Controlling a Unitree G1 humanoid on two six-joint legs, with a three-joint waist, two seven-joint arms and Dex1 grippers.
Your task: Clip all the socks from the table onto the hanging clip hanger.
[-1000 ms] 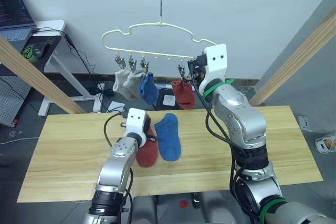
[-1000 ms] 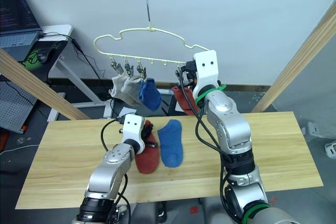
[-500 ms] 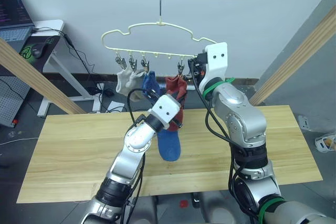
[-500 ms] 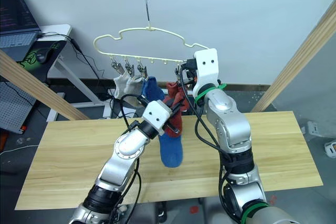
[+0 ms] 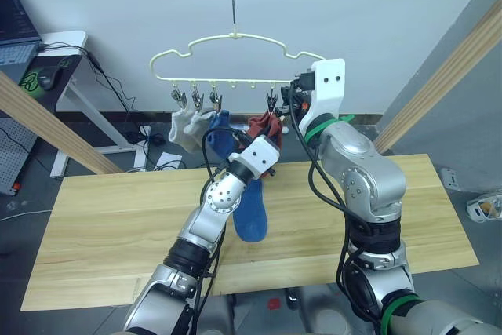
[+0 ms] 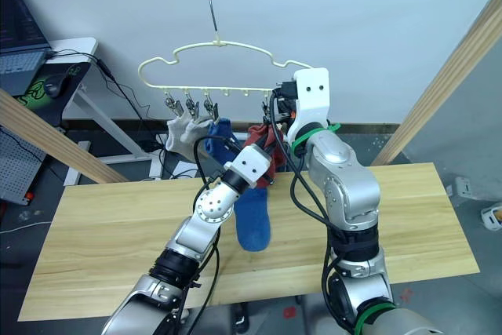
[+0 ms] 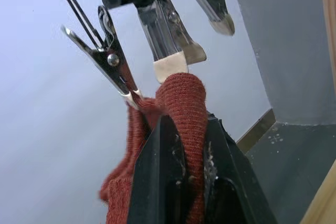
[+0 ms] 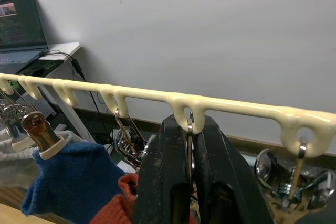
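Since a second ago, your left gripper [image 7: 181,145] rose off the table [image 5: 118,225], clenched on a red sock [image 7: 181,95] just below the open clip [image 7: 168,40]. Your right gripper [image 8: 190,145] squeezed that clip on the hanger [image 5: 235,39]. A blue sock [image 5: 251,209] lay on the table.

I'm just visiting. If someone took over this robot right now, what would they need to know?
Left gripper: shut on a rust-red sock, raised to the clip hanger.
Right gripper: shut on a clip under the hanger's bar.
Done: two grey socks, one blue sock and one red sock hang clipped.
Left: clip the held sock, then the blue sock lying on the table.
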